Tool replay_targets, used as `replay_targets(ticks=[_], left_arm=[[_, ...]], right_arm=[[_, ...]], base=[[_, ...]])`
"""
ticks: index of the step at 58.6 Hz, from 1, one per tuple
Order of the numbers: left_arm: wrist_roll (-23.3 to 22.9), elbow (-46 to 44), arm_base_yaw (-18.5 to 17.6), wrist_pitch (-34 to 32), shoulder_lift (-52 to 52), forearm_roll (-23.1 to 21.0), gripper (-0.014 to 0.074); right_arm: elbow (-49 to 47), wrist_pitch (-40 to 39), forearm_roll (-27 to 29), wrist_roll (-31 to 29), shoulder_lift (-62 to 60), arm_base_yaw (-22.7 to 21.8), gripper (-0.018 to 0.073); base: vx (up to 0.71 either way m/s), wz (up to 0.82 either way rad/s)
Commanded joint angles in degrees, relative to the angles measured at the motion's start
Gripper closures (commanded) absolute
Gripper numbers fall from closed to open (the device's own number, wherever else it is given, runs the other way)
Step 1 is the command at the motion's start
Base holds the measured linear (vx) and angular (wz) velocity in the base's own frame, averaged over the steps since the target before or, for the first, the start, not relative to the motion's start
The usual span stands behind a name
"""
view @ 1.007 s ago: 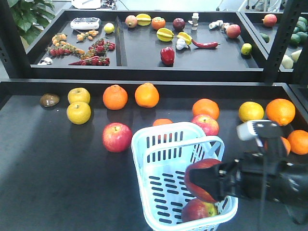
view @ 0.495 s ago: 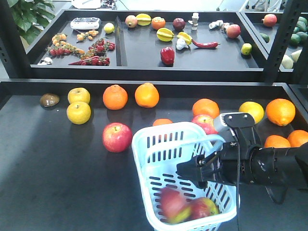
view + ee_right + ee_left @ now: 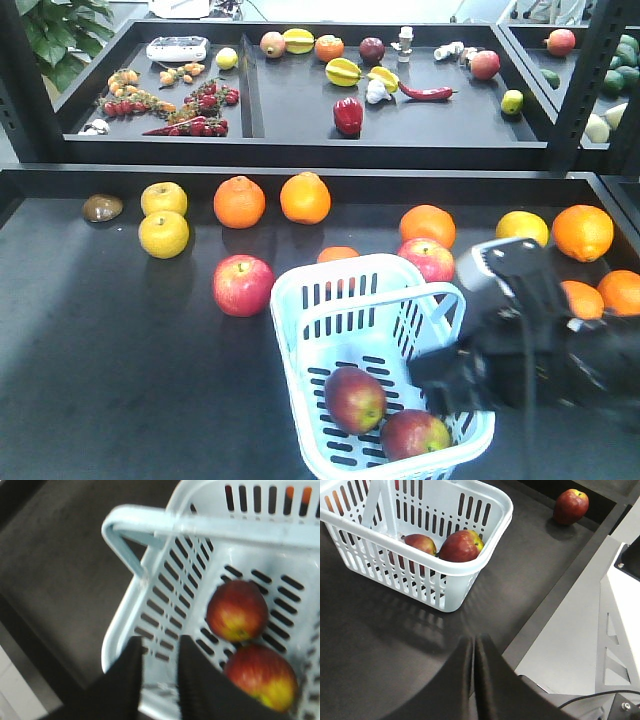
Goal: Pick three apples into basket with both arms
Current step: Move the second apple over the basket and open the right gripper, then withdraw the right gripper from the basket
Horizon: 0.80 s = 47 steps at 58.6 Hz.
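Observation:
The pale blue basket (image 3: 300, 300) stands on the dark table with two red apples inside, one (image 3: 355, 398) beside the other (image 3: 415, 433). My right gripper (image 3: 440, 375) hovers over the basket's right wall. In the right wrist view it (image 3: 161, 642) is open with nothing between its fingers, and both apples (image 3: 237, 610) (image 3: 262, 677) lie just beyond it. A third red apple (image 3: 243, 285) rests on the table left of the basket. My left gripper (image 3: 474, 642) is shut and empty, low over the table a short way from the basket (image 3: 485, 510). The front view does not show it.
Another red apple (image 3: 427, 260) sits just behind the basket. Oranges (image 3: 239, 201) (image 3: 305, 197) (image 3: 427, 225) and yellow fruits (image 3: 163, 234) lie along the back of the table. A raised shelf (image 3: 300, 150) with mixed produce stands behind. The table's edge (image 3: 555, 595) runs close to my left gripper.
A second ago my right gripper held an apple above the basket. It let go, the apple dropped in and settled beside the first, and the gripper drew back right.

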Motion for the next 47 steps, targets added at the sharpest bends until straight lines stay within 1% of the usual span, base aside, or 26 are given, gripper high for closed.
replay_targets(ticks=[1, 4, 7, 8, 9, 10, 11, 16, 20, 22, 25, 29, 33, 38, 40, 45, 47], left_arm=[[-0.6, -1.4, -0.1, -2.6, 0.0, -2.4, 0.0602], [-0.6, -1.4, -0.1, -2.6, 0.0, -2.4, 0.0602], [-0.6, -1.4, -0.1, -2.6, 0.0, -2.4, 0.0602], [-0.6, -1.4, -0.1, -2.6, 0.0, -2.4, 0.0602], [-0.6, -1.4, -0.1, -2.6, 0.0, -2.4, 0.0602], [-0.6, -1.4, -0.1, -2.6, 0.0, -2.4, 0.0602], [-0.6, -1.4, -0.1, -2.6, 0.0, -2.4, 0.0602], [-0.6, -1.4, -0.1, -2.6, 0.0, -2.4, 0.0602], [-0.6, -1.4, -0.1, -2.6, 0.0, -2.4, 0.0602], [-0.6, -1.4, -0.1, -2.6, 0.0, -2.4, 0.0602], [-0.6, -1.4, -0.1, -2.6, 0.0, -2.4, 0.0602], [-0.6, -1.4, -0.1, -2.6, 0.0, -2.4, 0.0602], [-0.6, -1.4, -0.1, -2.6, 0.0, -2.4, 0.0602], [-0.6, -1.4, -0.1, -2.6, 0.0, -2.4, 0.0602], [-0.6, -1.4, -0.1, -2.6, 0.0, -2.4, 0.0602], [-0.6, -1.4, -0.1, -2.6, 0.0, -2.4, 0.0602], [-0.6, -1.4, -0.1, -2.6, 0.0, -2.4, 0.0602]], right_arm=[[-1.7, 1.1, -13.4, 14.8, -5.6, -0.2, 0.0571], [-1.7, 1.6, -22.0, 23.4, -7.9, -0.3, 0.0568], [-1.7, 3.0, -32.9, 34.0, -10.4, -0.3, 0.0566], [-1.7, 3.5, -35.7, 36.7, -10.9, -0.3, 0.0566], [-1.7, 4.4, -40.0, 40.8, -11.8, -0.3, 0.0566], [-1.7, 5.1, -42.9, 43.5, -12.3, -0.3, 0.0565], [-1.7, 6.4, -47.1, 47.4, -13.1, -0.3, 0.0565], [-1.7, 13.6, -63.4, 61.9, -15.5, -0.3, 0.0564], [-1.7, 19.2, -72.3, 68.9, -16.1, -0.3, 0.0559], [-1.7, 21.3, -75.2, 71.0, -16.1, -0.3, 0.0552], [-1.7, 23.1, -77.4, 72.5, -16.0, -0.3, 0.0537], [-1.7, 24.0, -77.9, 73.3, -15.9, -0.8, 0.0507], [-1.7, 23.8, -77.8, 73.4, -15.4, -3.2, 0.0465], [-1.7, 23.0, -77.2, 72.6, -14.6, -8.6, 0.0385], [-1.7, 23.1, -76.4, 71.4, -14.0, -11.6, 0.0346], [-1.7, 22.4, -73.4, 66.0, -11.9, -20.4, 0.023], [-1.7, 22.0, -71.1, 63.3, -10.7, -24.5, 0.0186]], base=[[0.0, 0.0], [0.0, 0.0], [0.0, 0.0], [0.0, 0.0], [0.0, 0.0], [0.0, 0.0], [0.0, 0.0], [0.0, 0.0], [0.0, 0.0], [0.0, 0.0], [0.0, 0.0], [0.0, 0.0], [0.0, 0.0], [0.0, 0.0], [0.0, 0.0], [0.0, 0.0], [0.0, 0.0]])
